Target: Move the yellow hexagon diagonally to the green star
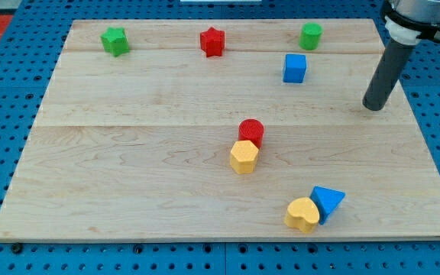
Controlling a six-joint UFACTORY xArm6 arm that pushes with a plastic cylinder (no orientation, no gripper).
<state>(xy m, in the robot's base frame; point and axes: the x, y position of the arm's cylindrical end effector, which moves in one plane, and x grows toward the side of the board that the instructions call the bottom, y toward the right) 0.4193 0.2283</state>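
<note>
The yellow hexagon point(244, 156) lies near the middle of the wooden board point(128, 176), touching a red cylinder point(251, 131) just above it. The green star point(115, 40) sits at the view's top left. My tip point(373, 107) rests on the board at the view's right, far from the hexagon and to the right of a blue cube point(295, 68).
A red star point(213, 41) and a green cylinder point(310, 35) stand along the view's top. A yellow heart-shaped block point(302, 215) touches a blue triangle point(328, 202) at the view's bottom right. Blue pegboard surrounds the board.
</note>
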